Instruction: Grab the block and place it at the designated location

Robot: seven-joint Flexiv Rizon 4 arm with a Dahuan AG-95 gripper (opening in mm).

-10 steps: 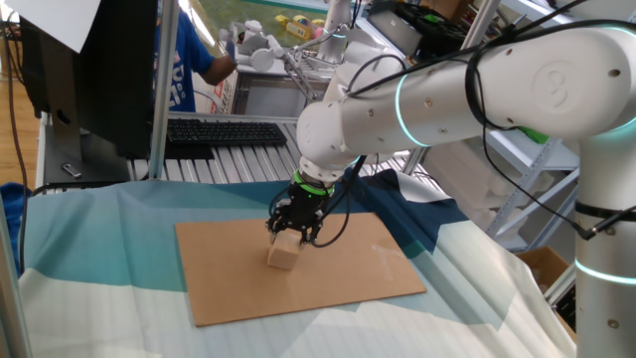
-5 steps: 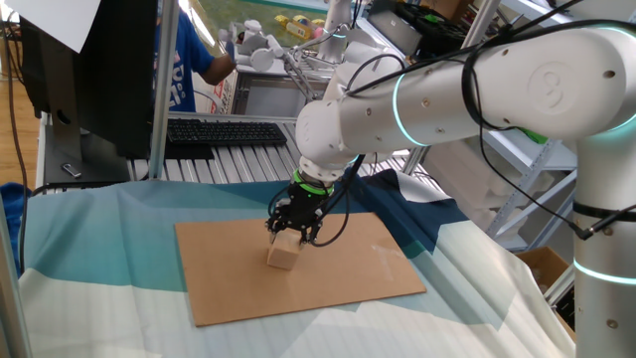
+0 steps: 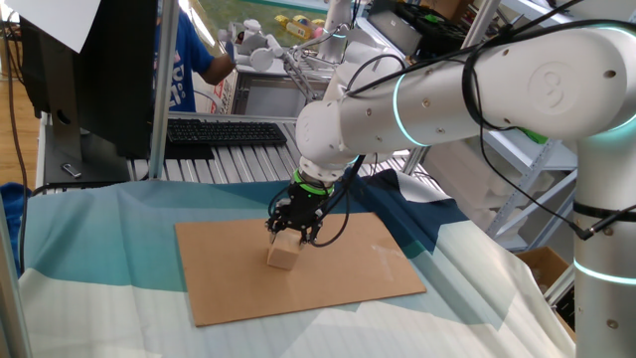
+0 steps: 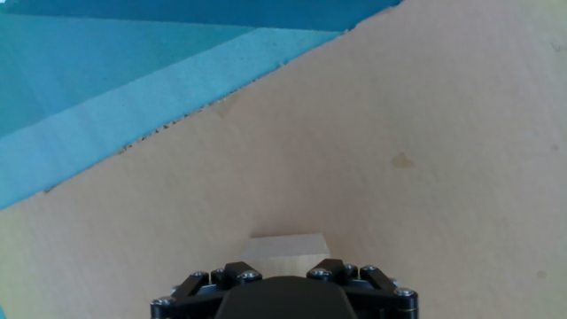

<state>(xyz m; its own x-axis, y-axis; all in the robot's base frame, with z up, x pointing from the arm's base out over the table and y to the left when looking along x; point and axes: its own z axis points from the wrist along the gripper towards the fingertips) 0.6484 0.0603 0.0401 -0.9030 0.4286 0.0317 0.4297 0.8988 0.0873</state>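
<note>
The block point(image 3: 283, 257), a small plain light-tan wooden cube, rests on the brown cardboard sheet point(image 3: 348, 278) near its middle. My gripper point(image 3: 292, 236) stands straight over the block with its fingers down on the block's upper sides, shut on it. In the hand view the block point(image 4: 285, 247) shows just beyond the black finger links of the gripper point(image 4: 285, 270); the fingertips themselves are hidden. A small darker dot point(image 4: 403, 160) marks the cardboard ahead and to the right of the block, well apart from it.
The cardboard lies on a blue and pale cloth point(image 3: 89, 249). A keyboard point(image 3: 224, 130) and a monitor point(image 3: 89, 60) stand behind it. The cardboard's far edge point(image 4: 177, 124) meets the blue cloth in the hand view.
</note>
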